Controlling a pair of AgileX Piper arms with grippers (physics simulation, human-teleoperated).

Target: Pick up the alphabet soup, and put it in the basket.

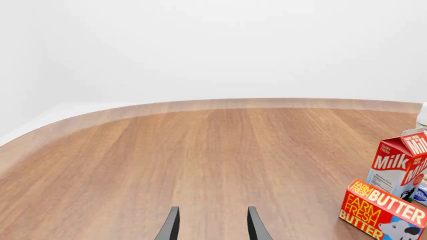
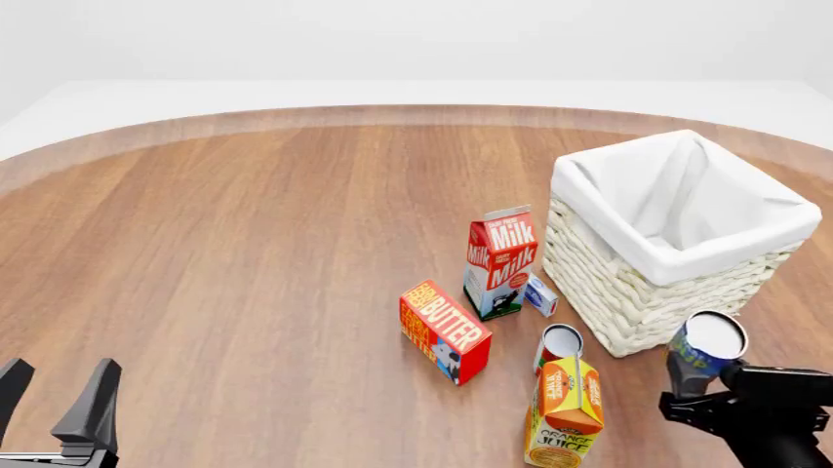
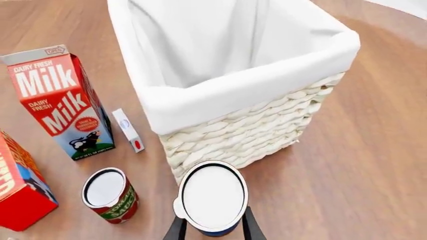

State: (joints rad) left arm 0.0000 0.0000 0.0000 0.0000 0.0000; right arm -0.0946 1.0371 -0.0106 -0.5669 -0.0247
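The alphabet soup (image 2: pixel 709 343) is a blue can with a pale flat top, held just off the near corner of the basket (image 2: pixel 703 258) and below its rim. My right gripper (image 2: pixel 700 382) is shut on the can's sides. In the right wrist view, the alphabet soup (image 3: pixel 213 196) sits between two dark fingers (image 3: pixel 177 229), with the cream wicker basket (image 3: pixel 247 95) and its white lining right behind it. My left gripper (image 2: pixel 55 405) stays open and empty at the table's near left corner; the left wrist view shows the left gripper (image 1: pixel 212 226) over bare wood.
A milk carton (image 2: pixel 501 258), a small white box (image 2: pixel 540 294) and a butter box (image 2: pixel 443 331) stand left of the basket. A red-and-white can (image 2: pixel 560 346) and an orange juice carton (image 2: pixel 567 409) sit close to the left of my right gripper.
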